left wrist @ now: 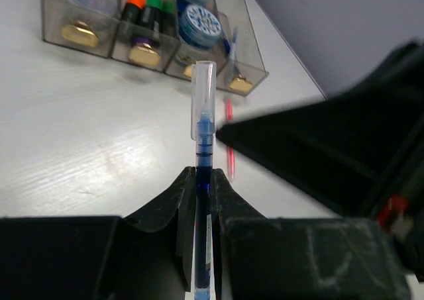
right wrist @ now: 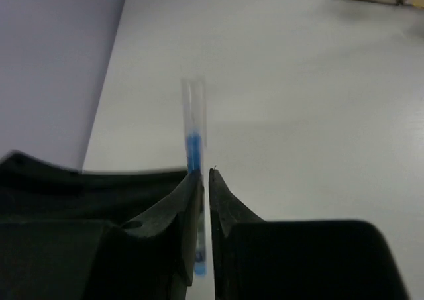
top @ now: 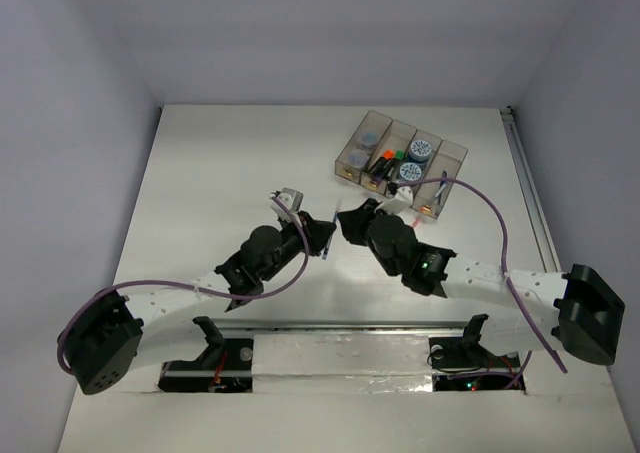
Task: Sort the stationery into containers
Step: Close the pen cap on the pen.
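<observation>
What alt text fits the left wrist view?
The left arm's black fingers are shut on a thin blue pen with a clear cap, pointing toward the row of smoky translucent plastic bins holding orange- and green-capped markers and blue-white patterned rolls. A thin red pen lies on the white table.

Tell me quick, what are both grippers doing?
Left gripper: shut on the blue pen.
Right gripper: pen just beyond its fingertips; not gripping it.
</observation>
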`<act>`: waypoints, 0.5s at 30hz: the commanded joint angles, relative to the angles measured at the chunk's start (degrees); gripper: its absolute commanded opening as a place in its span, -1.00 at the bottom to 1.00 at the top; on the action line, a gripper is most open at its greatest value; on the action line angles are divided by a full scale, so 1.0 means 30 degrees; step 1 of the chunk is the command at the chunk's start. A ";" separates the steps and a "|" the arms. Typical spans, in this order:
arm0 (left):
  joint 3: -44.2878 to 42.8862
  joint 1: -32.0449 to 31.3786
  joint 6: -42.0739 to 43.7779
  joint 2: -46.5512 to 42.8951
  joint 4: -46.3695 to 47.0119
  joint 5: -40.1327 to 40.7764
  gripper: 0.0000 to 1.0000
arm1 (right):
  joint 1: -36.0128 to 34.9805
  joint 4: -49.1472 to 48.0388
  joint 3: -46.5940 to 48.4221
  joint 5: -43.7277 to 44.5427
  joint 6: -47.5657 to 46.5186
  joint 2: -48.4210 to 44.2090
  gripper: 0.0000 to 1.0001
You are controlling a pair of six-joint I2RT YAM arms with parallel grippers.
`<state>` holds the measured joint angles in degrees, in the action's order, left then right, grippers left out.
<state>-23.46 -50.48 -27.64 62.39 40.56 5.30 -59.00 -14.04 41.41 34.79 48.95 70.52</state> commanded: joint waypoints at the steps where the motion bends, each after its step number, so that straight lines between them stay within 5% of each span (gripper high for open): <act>1: -0.1320 0.0625 0.0306 -0.0669 0.2156 0.1339 -1.00 | -0.0957 0.1956 0.0436 -0.1547 0.0500 0.0078 -1.00; 11: -0.1262 0.0625 0.0277 -0.1109 0.2214 0.1163 -1.00 | -0.0957 0.2132 0.0465 -0.0962 0.0676 -0.0711 -0.99; 15: -0.1027 0.0625 0.0393 -0.1402 0.2009 0.1397 -1.00 | -0.0957 0.2949 0.0553 0.0003 0.0617 -0.1385 -0.70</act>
<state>-25.61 -48.64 -27.07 60.12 43.88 8.95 -61.58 -6.02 41.43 31.48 50.85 69.30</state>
